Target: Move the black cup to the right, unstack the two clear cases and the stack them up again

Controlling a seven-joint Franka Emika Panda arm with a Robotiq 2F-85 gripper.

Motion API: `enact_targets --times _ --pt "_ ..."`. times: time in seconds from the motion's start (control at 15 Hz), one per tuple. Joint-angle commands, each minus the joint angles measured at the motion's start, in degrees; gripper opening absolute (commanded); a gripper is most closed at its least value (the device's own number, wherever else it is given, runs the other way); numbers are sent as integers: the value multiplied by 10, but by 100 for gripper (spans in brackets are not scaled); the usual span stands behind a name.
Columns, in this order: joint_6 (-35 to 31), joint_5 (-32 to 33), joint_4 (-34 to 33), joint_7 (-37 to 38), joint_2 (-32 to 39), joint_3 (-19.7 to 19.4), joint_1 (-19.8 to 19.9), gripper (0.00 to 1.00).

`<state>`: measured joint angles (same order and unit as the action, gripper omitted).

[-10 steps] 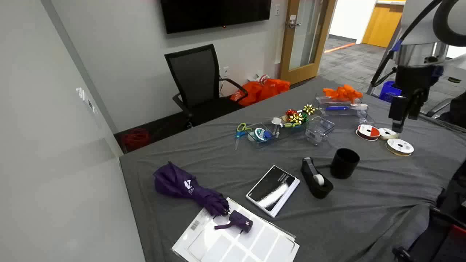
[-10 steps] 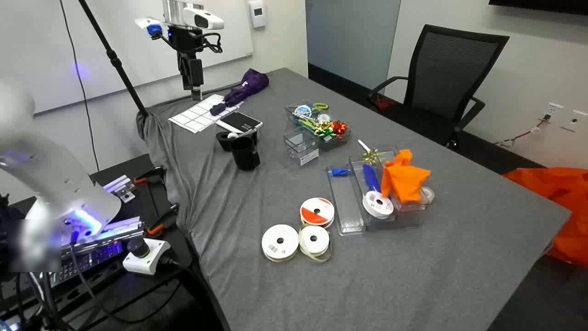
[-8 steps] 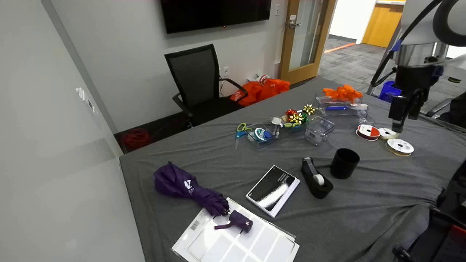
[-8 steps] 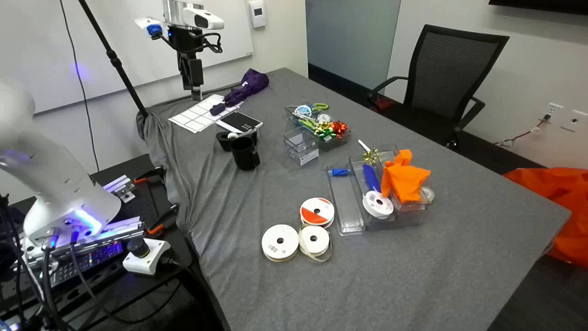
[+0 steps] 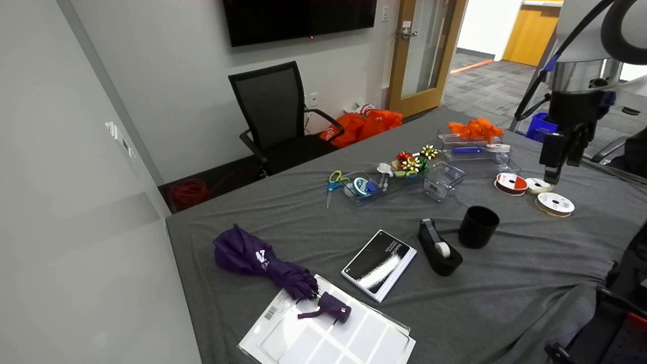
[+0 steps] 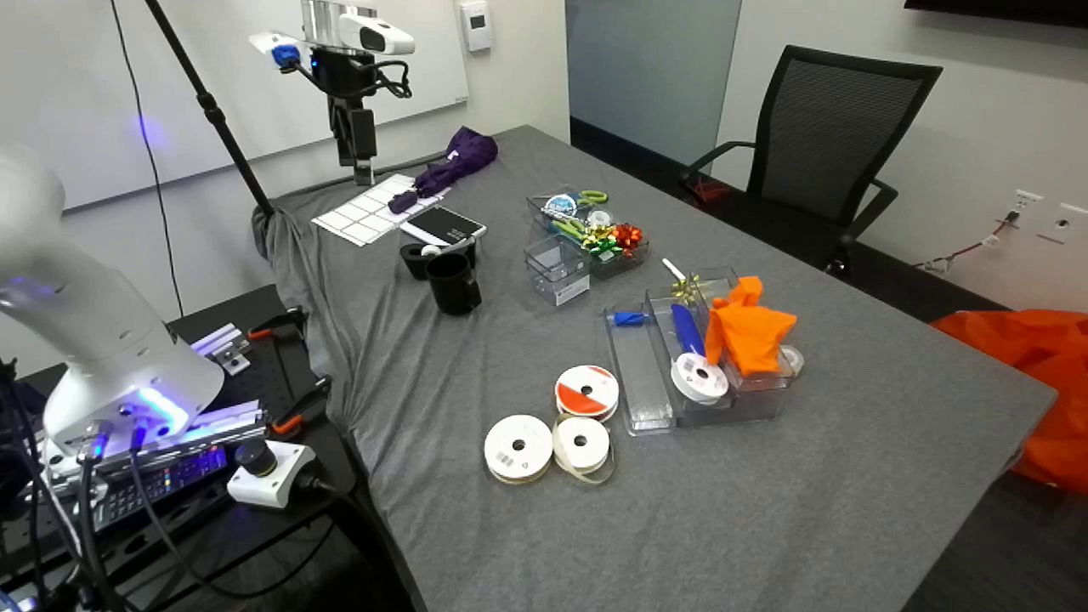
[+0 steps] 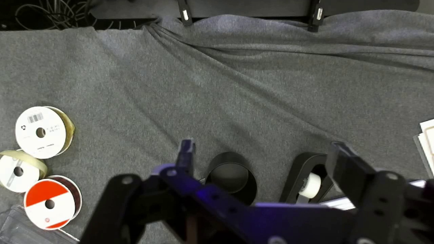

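The black cup stands upright on the grey cloth, beside the tape dispenser. It shows in both exterior views, and in the wrist view partly behind the gripper's parts. The clear cases look like small square see-through boxes, one on the other, in both exterior views. Their edges are hard to separate, and they are out of the wrist view. My gripper is open and empty, its fingers wide apart. It hangs well above the table in both exterior views, touching nothing.
A black tape dispenser sits close beside the cup, with a black-covered notebook beyond it. Several ribbon spools lie near long clear trays. Bins with bows adjoin the clear cases. A purple umbrella lies over white sheets.
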<state>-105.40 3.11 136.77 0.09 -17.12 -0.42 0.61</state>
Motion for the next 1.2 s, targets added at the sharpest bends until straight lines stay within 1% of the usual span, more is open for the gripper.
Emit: enact_targets --times 0.0,0.67,0.93,1.13 --pt "1 0 -1 0 0 0 0 100" --pt "-1 -6 -1 4 1 0 0 100" --pt "-90 -73 7 -1 16 -26 8 100" --pt "-142 -97 2 12 36 -43 19 100"
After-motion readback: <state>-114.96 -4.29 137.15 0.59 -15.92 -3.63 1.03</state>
